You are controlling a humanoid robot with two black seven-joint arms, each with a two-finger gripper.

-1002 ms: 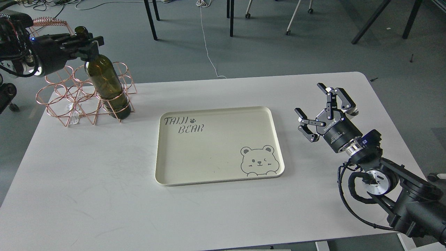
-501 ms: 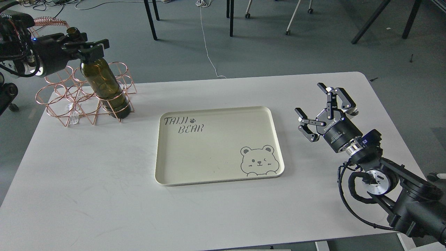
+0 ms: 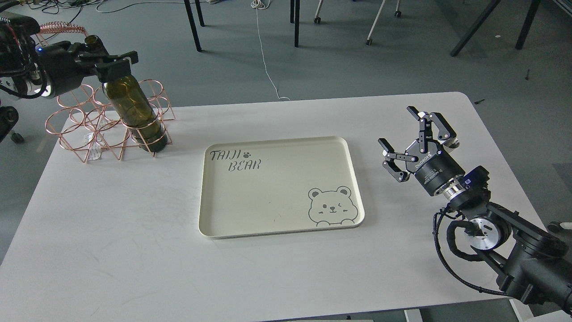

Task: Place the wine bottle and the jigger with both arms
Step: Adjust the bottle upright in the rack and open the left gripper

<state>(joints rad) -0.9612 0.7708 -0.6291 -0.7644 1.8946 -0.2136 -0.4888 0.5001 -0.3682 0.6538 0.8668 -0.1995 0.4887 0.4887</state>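
Observation:
The dark olive-green wine bottle (image 3: 134,107) stands tilted in the front right ring of a copper wire rack (image 3: 76,129) at the table's far left. Its neck leans to the left. My left gripper (image 3: 108,63) is shut on the bottle's neck just below the mouth. My right gripper (image 3: 409,138) is open and empty, pointing up and back above the table at the right of the tray. Only a small silvery rim of the jigger (image 3: 452,143) shows, just behind the right gripper's far finger; the rest is hidden.
A cream tray (image 3: 210,223) with a bear drawing and "TAIJI BEAR" lettering lies empty in the middle of the white table (image 3: 111,259). Chair and table legs stand on the grey floor beyond the far edge.
My left gripper has moved left with the bottle's neck, so the bottle leans further left in the rack. The right arm has not moved.

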